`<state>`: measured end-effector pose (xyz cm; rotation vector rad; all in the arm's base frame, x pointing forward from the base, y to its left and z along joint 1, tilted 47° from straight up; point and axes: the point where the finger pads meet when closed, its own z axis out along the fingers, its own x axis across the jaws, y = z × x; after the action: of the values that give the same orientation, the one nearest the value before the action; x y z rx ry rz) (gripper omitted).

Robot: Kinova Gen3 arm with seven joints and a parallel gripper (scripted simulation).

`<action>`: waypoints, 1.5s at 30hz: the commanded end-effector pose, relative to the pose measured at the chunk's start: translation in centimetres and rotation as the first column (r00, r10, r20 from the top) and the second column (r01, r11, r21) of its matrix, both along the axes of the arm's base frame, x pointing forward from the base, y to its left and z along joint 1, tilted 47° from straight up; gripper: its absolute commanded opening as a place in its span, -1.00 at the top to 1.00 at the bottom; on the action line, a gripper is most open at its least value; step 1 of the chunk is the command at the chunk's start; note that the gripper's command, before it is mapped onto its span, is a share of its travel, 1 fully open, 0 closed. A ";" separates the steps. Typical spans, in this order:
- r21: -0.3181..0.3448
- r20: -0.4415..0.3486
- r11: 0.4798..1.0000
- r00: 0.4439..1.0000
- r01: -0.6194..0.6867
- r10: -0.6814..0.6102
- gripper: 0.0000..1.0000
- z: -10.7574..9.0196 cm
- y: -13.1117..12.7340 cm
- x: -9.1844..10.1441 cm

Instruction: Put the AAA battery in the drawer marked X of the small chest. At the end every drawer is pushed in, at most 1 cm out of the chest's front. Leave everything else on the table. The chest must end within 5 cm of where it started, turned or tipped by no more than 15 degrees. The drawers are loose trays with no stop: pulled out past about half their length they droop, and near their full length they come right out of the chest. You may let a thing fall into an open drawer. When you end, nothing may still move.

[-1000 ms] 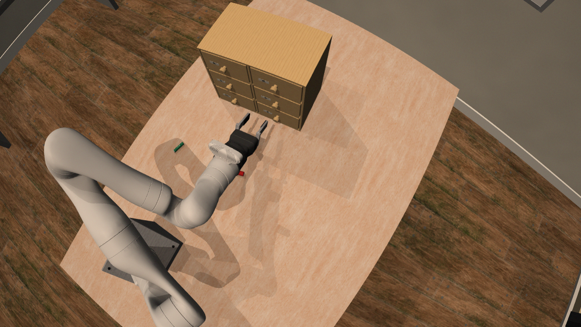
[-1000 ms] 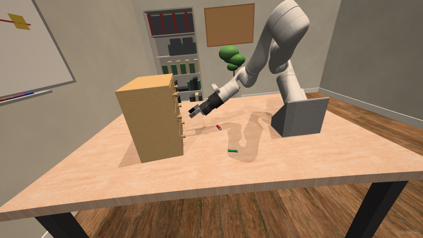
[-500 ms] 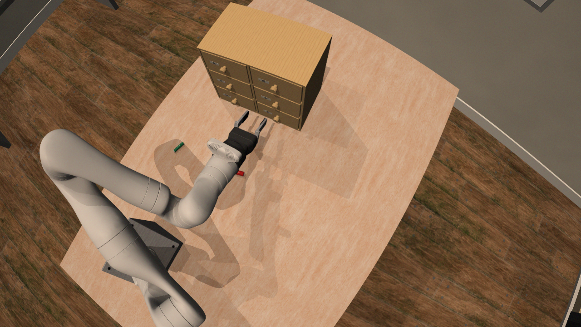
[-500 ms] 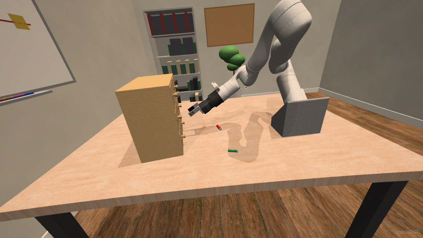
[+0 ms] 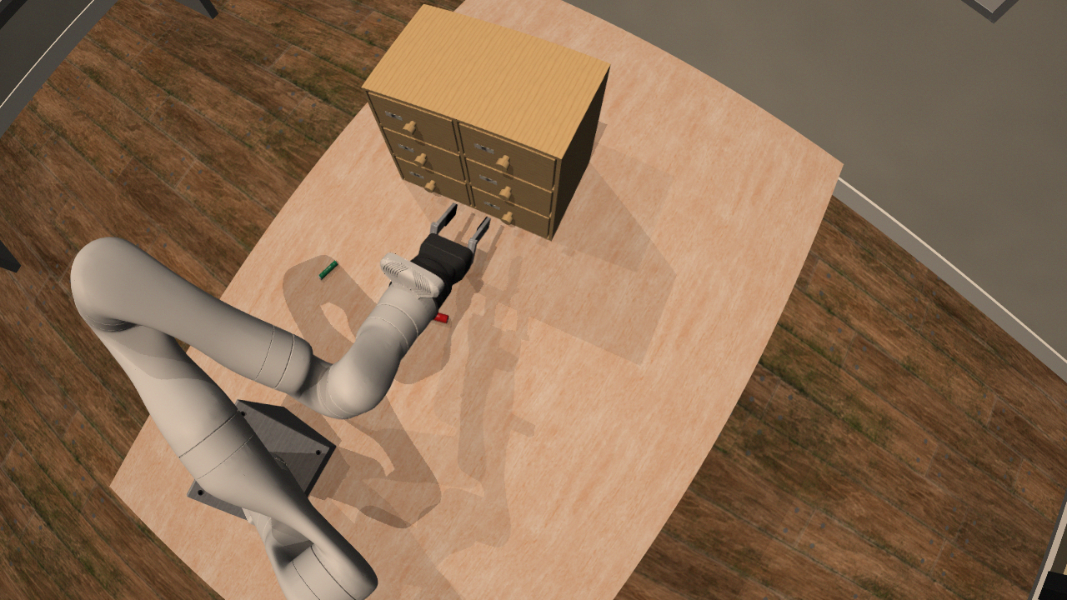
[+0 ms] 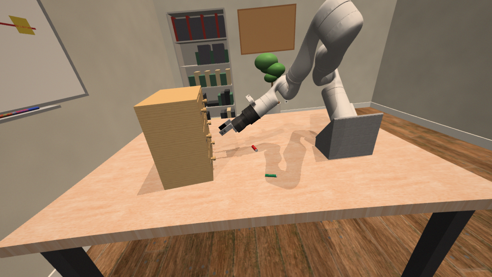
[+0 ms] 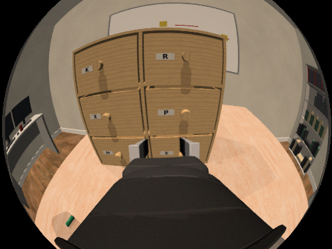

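- Battery [image 5: 328, 270] [image 6: 270, 175] [image 7: 70, 220], judged to be the slim green one, is seen lying on the desk [image 5: 708, 261] [image 6: 137, 213] [image 7: 277, 207], toward the long edge nearest the exterior view. The thicker red cell [image 5: 442, 317] [image 6: 254, 148] is set farther in from that edge and could be picked by mistake if colour and thickness are misread.
- Gripper [image 5: 469, 216] [image 6: 223, 128] [image 7: 164, 144] is spread fully wide, with nothing held, and is poised before the chest [image 5: 484, 74] [image 6: 175, 144] [image 7: 140, 62].
- Drawer X [image 5: 440, 160] [image 7: 128, 117] is seen shut; its opening is probably being prepared. The fingers are aimed off to the side of its knob [image 5: 419, 158] [image 6: 208, 136] [image 7: 106, 117], so a straight advance could end in a bump on the wrong front.
- If the small round knob is pinched only at its rim, it may be lost mid-pull.
- Too long a pull could make the tray droop or drop out; a skewed one could cause jamming, or the chest to be dragged or turned.
- Later, the battery may be rolled toward the long edge by a low or off-centre grasp.
- If the open tray is pushed unevenly, it may be left proud of the front.
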<state>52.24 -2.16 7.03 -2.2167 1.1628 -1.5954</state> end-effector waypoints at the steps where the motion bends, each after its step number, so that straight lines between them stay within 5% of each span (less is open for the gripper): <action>1: 0.003 0.002 1.000 1.000 -0.002 0.002 -1.00 0.1 0.2 0.1; 45: -0.013 -0.069 0.997 0.995 0.074 -0.075 -1.00 0.8 0.8 -0.7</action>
<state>51.41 -2.02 7.58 -2.2854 1.2746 -1.5770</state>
